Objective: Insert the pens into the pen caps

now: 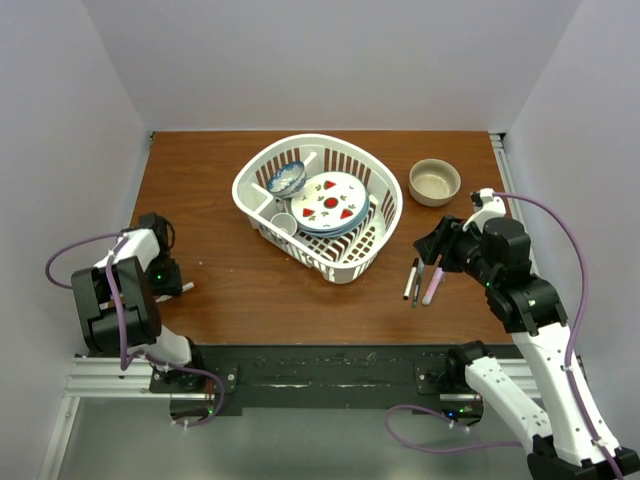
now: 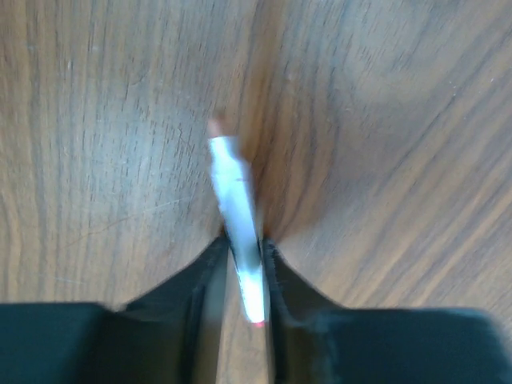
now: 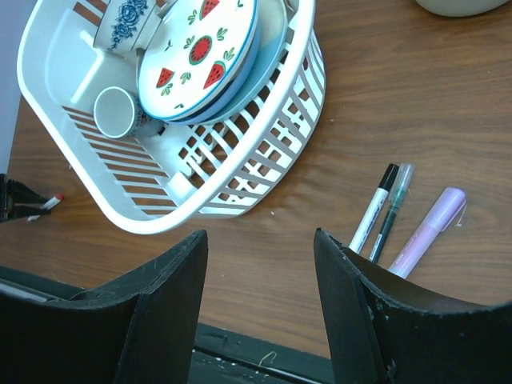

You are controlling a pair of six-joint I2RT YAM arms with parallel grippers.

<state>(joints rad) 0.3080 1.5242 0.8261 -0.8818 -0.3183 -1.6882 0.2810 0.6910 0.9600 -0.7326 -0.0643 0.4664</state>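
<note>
Gripping the white pen (image 2: 232, 176) askew near one end, the closed left end effector (image 2: 246, 242) risked it pivoting loose, while the right end effector (image 3: 258, 240) stood half-open, empty.

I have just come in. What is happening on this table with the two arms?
The left tool is pinching a white pen over the wooden table, on the left side. The right tool stands open above three more pens, which lie side by side on the table next to the white basket. Neither tool holds a cap.
</note>
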